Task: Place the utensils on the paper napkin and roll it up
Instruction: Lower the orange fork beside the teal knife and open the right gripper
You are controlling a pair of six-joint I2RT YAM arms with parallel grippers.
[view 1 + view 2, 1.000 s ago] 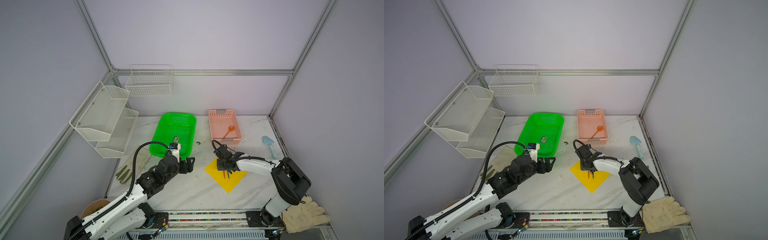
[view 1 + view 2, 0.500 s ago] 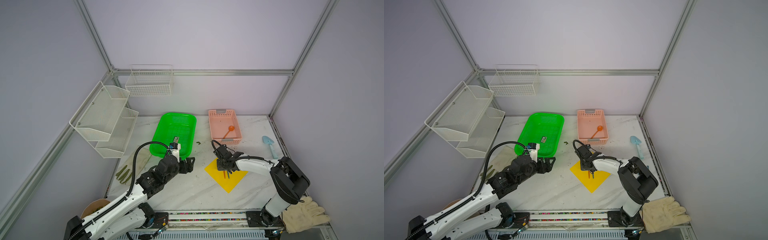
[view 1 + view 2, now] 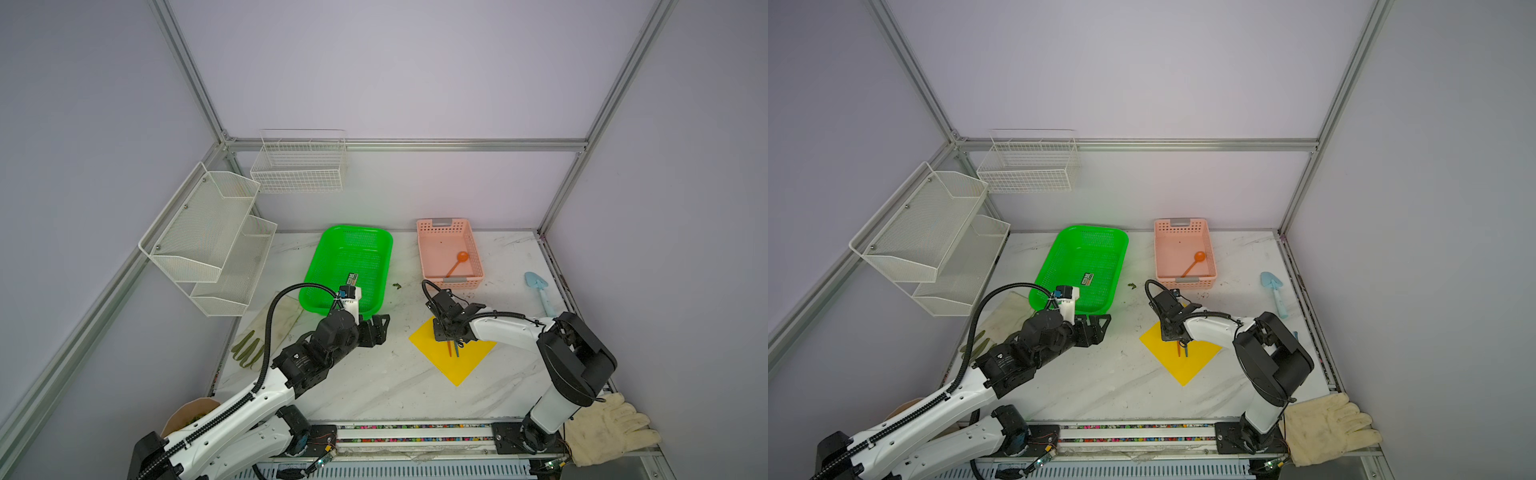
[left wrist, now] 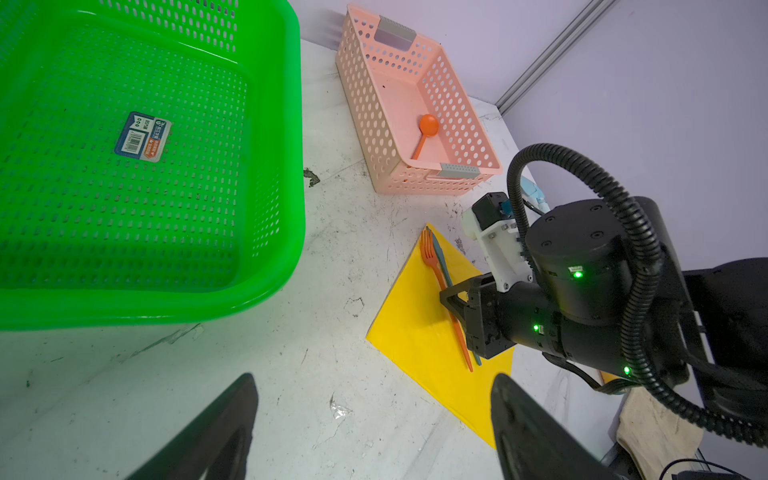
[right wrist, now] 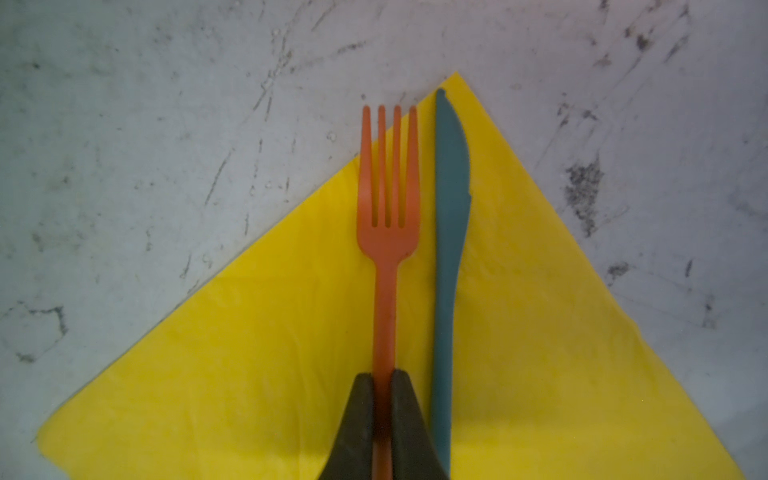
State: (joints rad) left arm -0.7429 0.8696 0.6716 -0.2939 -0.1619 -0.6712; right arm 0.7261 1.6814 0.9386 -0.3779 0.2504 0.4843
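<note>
The yellow paper napkin [image 3: 455,359] [image 3: 1179,361] [image 4: 419,336] [image 5: 249,353] lies flat like a diamond on the marble table. On it an orange fork [image 5: 386,232] [image 4: 436,266] [image 3: 449,348] lies beside a teal knife [image 5: 449,216] [image 4: 441,258], tines just past the napkin's corner. My right gripper [image 5: 383,376] [image 3: 451,334] is shut on the fork's handle. An orange spoon [image 3: 458,262] [image 3: 1194,262] [image 4: 425,134] lies in the pink basket [image 3: 473,249] [image 4: 365,104]. My left gripper [image 4: 374,415] [image 3: 380,328] hovers open over bare table left of the napkin.
A green basket [image 3: 316,266] [image 4: 286,166] stands behind my left gripper. A light blue toy shovel [image 3: 540,291] lies at the right edge. Cream gloves [image 3: 611,428] sit at the front right corner. White wire racks [image 3: 208,232] hang on the left wall.
</note>
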